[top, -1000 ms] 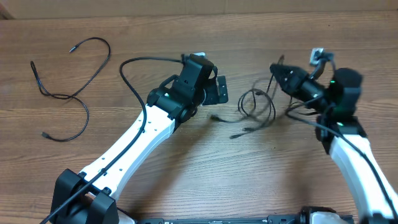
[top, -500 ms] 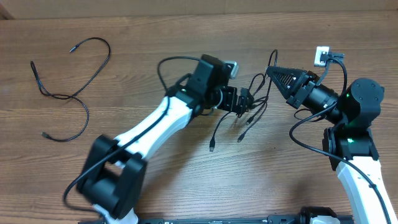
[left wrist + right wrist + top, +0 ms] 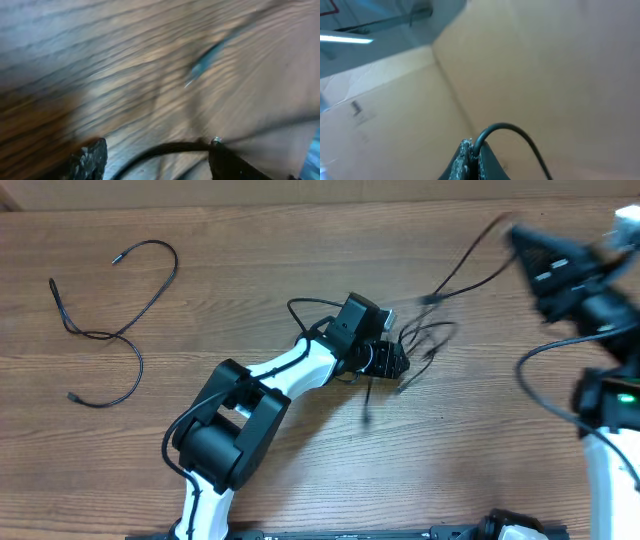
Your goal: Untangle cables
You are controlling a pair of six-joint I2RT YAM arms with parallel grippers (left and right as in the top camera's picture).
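Mid-table, the left gripper [image 3: 388, 360] is sitting low on the tangle [image 3: 430, 330], arm reaching in from the near left. Wrist view is blurry, but its jaws are standing spread: the two fingers [image 3: 92, 159] are showing well apart, with one black strand running across the gap between them. Can't tell whether either finger is touching it. A plug [image 3: 202, 64] is showing as a smear over the wood beyond.

Far right, the right gripper [image 3: 525, 245] is hanging raised above the table [image 3: 300, 240], motion-blurred in the overhead. Its jaws are pressing together on one cable [image 3: 506, 126], which is arching out from between the tips. In the overhead that cable is stretching from the gripper down and left to the tangle.

Tangle loops are lying just right of the left gripper, centre of the table. Far left, a loose cable [image 3: 118, 335] is lying alone in an S-curve, well apart from both arms.
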